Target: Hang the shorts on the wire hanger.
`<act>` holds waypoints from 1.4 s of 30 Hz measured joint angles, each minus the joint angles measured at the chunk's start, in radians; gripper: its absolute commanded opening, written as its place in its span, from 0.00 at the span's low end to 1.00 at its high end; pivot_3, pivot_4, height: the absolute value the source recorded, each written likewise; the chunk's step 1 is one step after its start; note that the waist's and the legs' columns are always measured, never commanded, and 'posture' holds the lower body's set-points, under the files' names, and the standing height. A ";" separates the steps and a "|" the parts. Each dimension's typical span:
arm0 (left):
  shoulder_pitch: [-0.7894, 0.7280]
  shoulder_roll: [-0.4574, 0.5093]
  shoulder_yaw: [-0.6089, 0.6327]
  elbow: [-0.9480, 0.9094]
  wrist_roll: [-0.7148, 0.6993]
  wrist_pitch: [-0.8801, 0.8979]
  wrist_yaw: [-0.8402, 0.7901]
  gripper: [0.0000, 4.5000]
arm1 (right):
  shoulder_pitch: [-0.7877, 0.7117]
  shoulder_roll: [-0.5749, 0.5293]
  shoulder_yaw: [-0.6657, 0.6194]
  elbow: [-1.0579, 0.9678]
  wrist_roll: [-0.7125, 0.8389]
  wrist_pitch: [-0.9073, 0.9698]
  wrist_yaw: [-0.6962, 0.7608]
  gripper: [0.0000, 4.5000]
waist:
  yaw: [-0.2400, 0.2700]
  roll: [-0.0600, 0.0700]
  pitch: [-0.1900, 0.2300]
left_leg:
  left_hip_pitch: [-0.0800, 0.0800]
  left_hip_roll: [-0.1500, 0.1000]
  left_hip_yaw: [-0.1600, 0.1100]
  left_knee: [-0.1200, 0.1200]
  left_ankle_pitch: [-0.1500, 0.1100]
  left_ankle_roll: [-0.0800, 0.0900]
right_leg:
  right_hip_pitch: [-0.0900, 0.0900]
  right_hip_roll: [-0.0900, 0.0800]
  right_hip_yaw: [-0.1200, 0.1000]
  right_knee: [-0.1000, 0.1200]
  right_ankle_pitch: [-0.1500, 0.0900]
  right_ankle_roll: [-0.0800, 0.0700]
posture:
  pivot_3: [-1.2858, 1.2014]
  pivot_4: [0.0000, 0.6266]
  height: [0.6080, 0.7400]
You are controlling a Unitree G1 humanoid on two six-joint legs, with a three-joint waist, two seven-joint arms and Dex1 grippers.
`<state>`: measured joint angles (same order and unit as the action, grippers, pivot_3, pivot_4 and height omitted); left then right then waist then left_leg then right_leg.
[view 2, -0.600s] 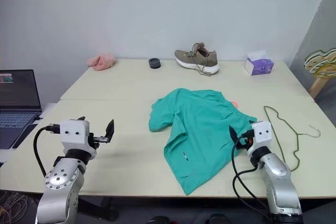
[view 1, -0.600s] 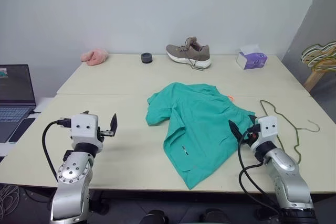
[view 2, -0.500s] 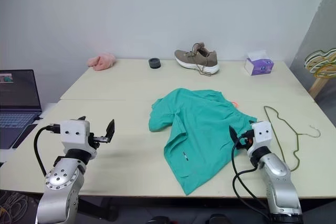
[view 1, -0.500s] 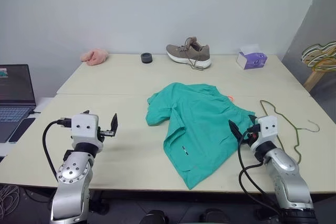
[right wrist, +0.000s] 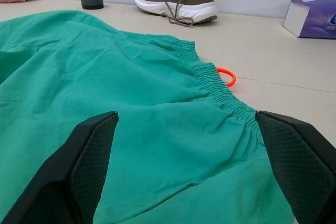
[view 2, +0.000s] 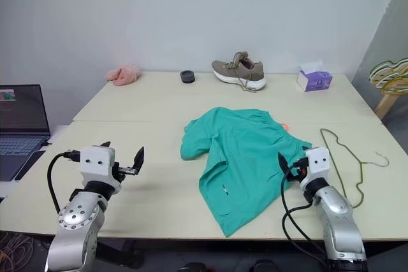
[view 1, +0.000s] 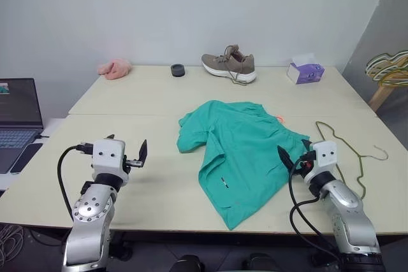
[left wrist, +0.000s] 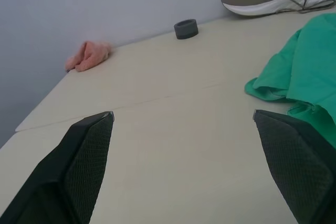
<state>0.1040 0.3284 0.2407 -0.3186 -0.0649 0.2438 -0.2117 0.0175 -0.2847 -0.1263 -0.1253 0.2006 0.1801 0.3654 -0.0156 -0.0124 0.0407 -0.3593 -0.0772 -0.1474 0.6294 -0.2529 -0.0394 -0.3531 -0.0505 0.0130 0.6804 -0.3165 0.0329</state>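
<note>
- shorts (view 1: 239, 157) lie flat and crumpled mid-counter (view 1: 140, 103), teal-green; gathered waistband toward the robot's right, small orange tag (right wrist: 227, 76) poking out at the waistband edge; tiny dark label near the front hem
- wire hanger (view 1: 347, 151) flat on the counter just right of the shorts, hook pointing to the right edge; thin olive wire, nothing on it
- left gripper (view 1: 131, 155) over bare counter, well left of the shorts; fingers (left wrist: 79, 161) spread wide, holding nothing
- right gripper (view 1: 292, 155) over the right edge of the shorts, beside the waistband; fingers (right wrist: 86, 166) spread wide, nothing gripped; touching the cloth or not, cannot tell
- far side of counter: brown shoe (view 1: 229, 65), small dark ring (view 1: 178, 70), pink cloth lump (view 1: 115, 68), purple tissue box (view 1: 305, 71)
- laptop (view 1: 18, 119) off the counter's left side; bunch of yellow, green and white hangers (view 1: 389, 65) on a wooden stand at the far right
</note>
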 measured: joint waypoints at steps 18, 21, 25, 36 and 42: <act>0.009 0.076 -0.161 -0.042 -0.202 0.029 -0.346 1.00 | 0.046 -0.098 -0.006 -0.077 0.051 0.011 0.107 0.99 | -0.025 0.003 0.002 | 0.000 0.000 0.003 0.000 -0.001 0.001 | 0.000 0.000 0.001 -0.001 0.000 0.000 | 0.43 0.00 1.00; -0.021 0.116 -0.239 -0.046 -0.249 0.095 -0.444 1.00 | 0.092 -0.178 -0.006 -0.133 0.101 0.050 0.208 0.99 | -0.043 0.003 0.002 | 0.000 0.001 0.002 0.000 -0.001 0.001 | 0.000 0.000 0.001 -0.001 0.000 0.000 | 0.41 0.00 1.00; -0.095 0.199 -0.334 -0.055 -0.324 0.198 -0.605 1.00 | 0.181 -0.311 0.005 -0.233 0.164 0.123 0.352 0.99 | -0.079 0.004 0.003 | 0.000 0.001 0.003 0.000 -0.001 0.002 | 0.000 0.000 0.001 -0.001 0.000 0.000 | 0.39 0.00 1.00; -0.275 0.304 -0.612 0.097 -0.252 0.243 -0.869 1.00 | 0.310 -0.449 0.013 -0.412 0.209 0.188 0.472 0.99 | -0.200 0.002 0.004 | 0.001 0.002 0.006 0.001 -0.002 0.002 | 0.001 0.001 0.003 -0.002 0.001 0.002 | 0.36 0.00 1.00; -0.289 0.275 -0.676 0.161 -0.147 0.162 -0.865 1.00 | 0.316 -0.439 0.013 -0.419 0.199 0.182 0.454 0.99 | -0.226 0.001 0.003 | 0.000 0.002 0.005 0.001 -0.002 0.003 | 0.001 0.000 0.003 -0.003 0.001 0.003 | 0.36 0.00 1.00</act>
<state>-0.1851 0.6036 -0.4349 -0.1577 -0.2122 0.4054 -1.0767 0.3335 -0.7239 -0.1133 -0.5447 0.4000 0.3622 0.8194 -0.2420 -0.0119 0.0439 -0.3598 -0.0753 -0.1422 0.6299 -0.2552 -0.0365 -0.3524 -0.0501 0.0162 0.6769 -0.3156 0.0355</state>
